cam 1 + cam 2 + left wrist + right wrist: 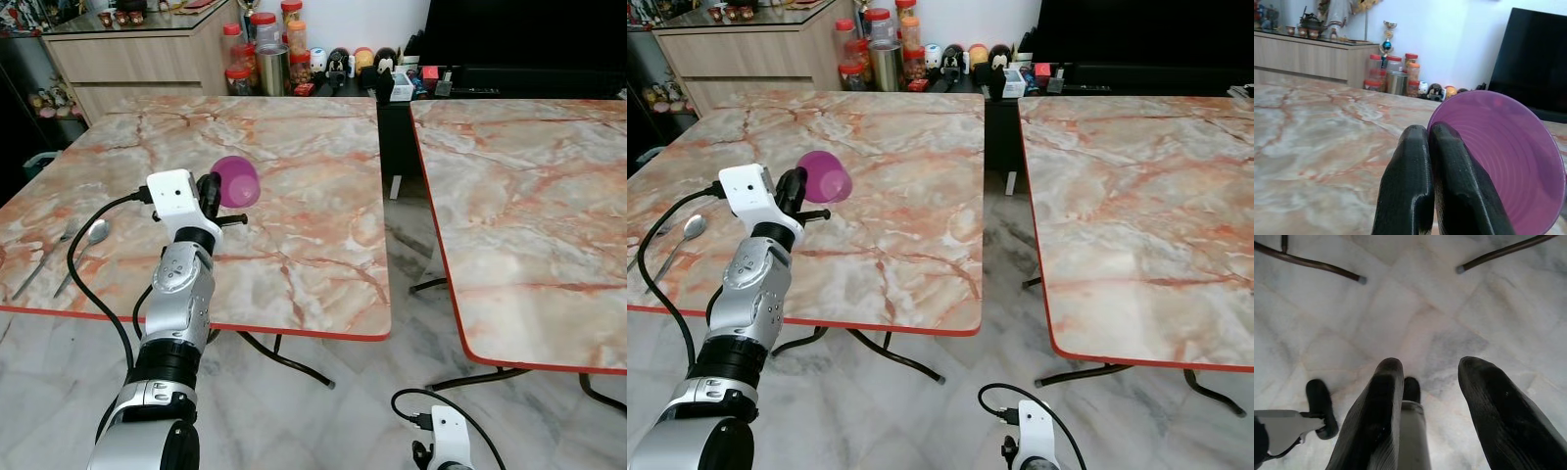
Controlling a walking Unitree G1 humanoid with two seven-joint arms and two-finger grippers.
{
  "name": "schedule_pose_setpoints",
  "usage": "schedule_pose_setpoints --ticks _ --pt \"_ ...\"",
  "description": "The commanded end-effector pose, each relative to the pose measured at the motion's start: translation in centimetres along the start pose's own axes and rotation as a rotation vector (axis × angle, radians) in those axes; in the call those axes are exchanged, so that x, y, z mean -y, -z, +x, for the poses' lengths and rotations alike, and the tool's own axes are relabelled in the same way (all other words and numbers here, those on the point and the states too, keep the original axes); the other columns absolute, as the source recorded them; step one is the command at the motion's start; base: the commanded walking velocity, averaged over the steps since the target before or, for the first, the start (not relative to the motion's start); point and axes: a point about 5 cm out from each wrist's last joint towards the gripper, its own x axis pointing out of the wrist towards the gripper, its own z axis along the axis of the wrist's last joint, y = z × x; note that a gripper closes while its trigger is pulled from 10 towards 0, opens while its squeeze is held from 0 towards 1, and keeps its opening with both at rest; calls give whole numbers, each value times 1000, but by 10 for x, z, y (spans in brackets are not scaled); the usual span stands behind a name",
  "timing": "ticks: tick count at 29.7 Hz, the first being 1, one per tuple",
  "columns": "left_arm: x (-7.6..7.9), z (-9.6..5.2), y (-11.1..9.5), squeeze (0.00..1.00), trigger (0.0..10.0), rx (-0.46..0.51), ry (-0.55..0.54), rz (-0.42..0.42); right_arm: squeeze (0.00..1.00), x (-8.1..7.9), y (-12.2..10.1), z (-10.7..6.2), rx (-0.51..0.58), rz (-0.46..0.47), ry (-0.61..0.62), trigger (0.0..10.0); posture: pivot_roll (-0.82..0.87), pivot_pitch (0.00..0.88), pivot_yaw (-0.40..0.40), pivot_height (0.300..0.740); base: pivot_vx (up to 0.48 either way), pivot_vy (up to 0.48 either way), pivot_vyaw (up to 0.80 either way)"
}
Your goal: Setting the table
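Observation:
A purple plastic cup [236, 181] hangs tilted on its side above the left marble table [294, 245], its rim pinched by my left gripper [210, 193]. In the left wrist view the two black fingers [1420, 186] press together on the cup's rim [1498, 161], with the open mouth facing the camera. A spoon [93, 235] and a fork [44, 259] lie near the table's left edge. Down by the floor hangs my right gripper [1432, 401], open and empty.
A second marble table [529, 215] stands to the right across a narrow gap. Jars and small figures [294, 54] crowd the far side, next to a wooden sideboard [137, 49]. Black table legs [1312, 264] cross the marble floor.

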Motion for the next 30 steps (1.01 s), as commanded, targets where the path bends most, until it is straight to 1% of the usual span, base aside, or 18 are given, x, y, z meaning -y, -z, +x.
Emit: schedule_pose_setpoints --ticks 1,17,27,30 --pt "1 0 0 0 10000 8 -5 7 0 6 1 0 -7 -1 10 10000 -13 0 2 740 0 -420 0" --pt "4 0 2 0 10000 1 7 28 0 5 2 -1 -11 7 11 10000 -15 0 5 740 0 -420 0" --pt "5 1 2 0 10000 4 7 20 0 5 0 0 -5 1 8 10000 -16 0 4 740 0 -417 0" --pt "5 1 2 0 10000 3 8 22 0 5 0 0 -4 1 7 10000 -16 0 4 740 240 -412 0"
